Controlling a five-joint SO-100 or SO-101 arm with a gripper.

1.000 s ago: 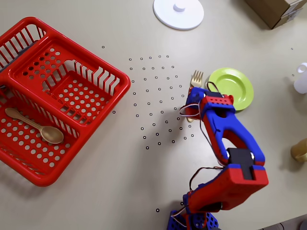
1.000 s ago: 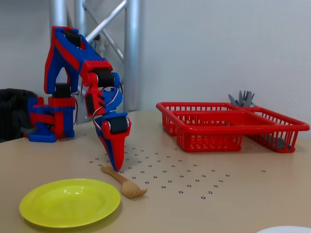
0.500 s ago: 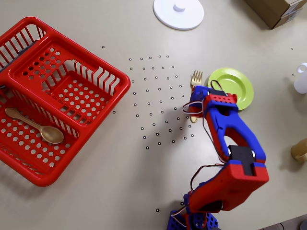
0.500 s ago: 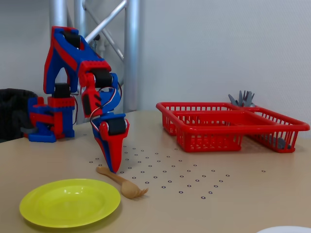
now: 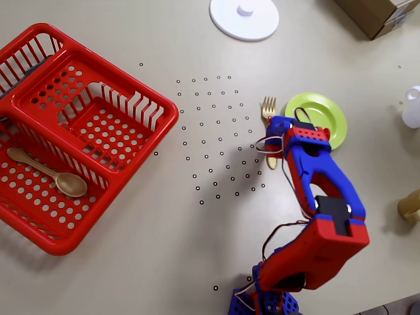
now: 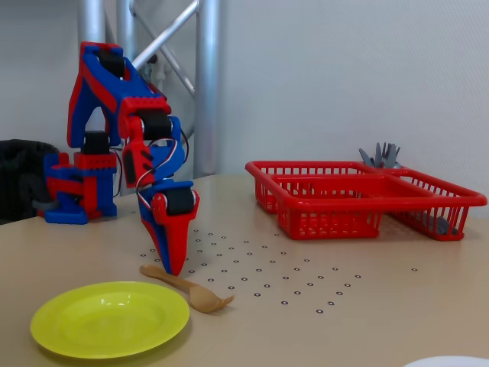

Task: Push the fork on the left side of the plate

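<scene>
The tan fork (image 5: 268, 107) lies on the table just left of the lime-green plate (image 5: 326, 109) in the overhead view, tines pointing to the far side. Its handle runs under my gripper (image 5: 275, 136). In the fixed view the gripper (image 6: 174, 267) points down at a slant with its jaws together. Its tip is at the fork's handle end, touching or nearly touching it. The fork (image 6: 200, 295) lies beside the plate's (image 6: 111, 319) rim, close to it. Nothing is held between the jaws.
A red three-compartment basket (image 5: 98, 85) stands at the left of the overhead view with a tan spoon (image 5: 49, 172) in it. A white knobbed disc (image 5: 244, 18) and a cardboard box (image 5: 380, 13) lie at the back. Small objects (image 5: 412, 108) stand at the right edge.
</scene>
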